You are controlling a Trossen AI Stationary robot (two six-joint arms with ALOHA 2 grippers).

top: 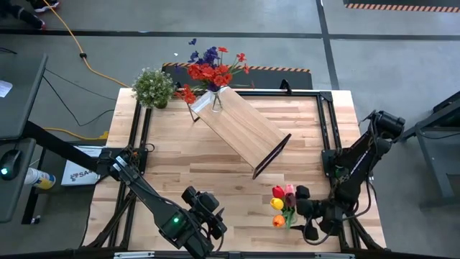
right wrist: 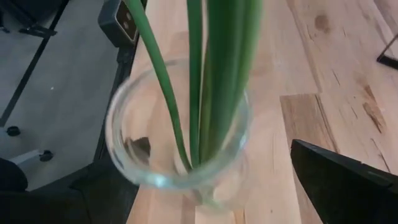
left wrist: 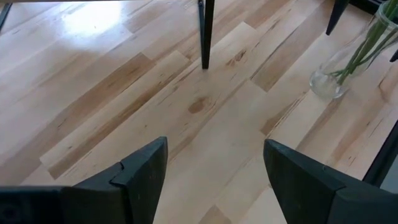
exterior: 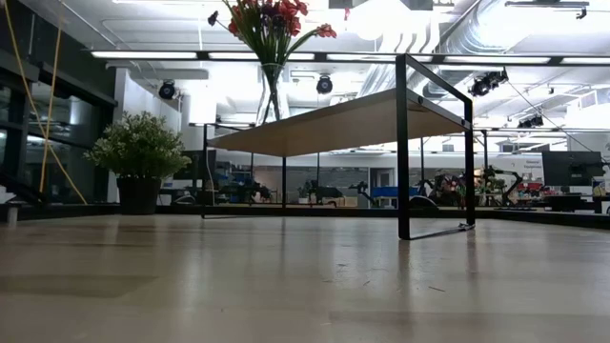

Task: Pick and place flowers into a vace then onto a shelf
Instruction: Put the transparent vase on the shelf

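While the shelf (top: 241, 129) is already carrying one filled vase (top: 215, 101), I am working the second vase (right wrist: 180, 137) of tulips (top: 282, 203) near the table's right corner; my right gripper (top: 310, 216) is standing apart around it, unclamped. Next: closing, lifting upright. Left gripper (left wrist: 214, 180) is idling apart.

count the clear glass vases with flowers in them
2: one clear glass vase of red and purple flowers on the light-wood shelf's far end, another holding tulips by the right gripper.

Shelf (exterior: 343, 119): light-wood board on thin black frame legs, standing on the surface (exterior: 305, 286). Glass vase (exterior: 272, 90) of red and purple flowers (exterior: 272, 19) on its far end. Bushy potted plant (exterior: 140, 157) beside it.
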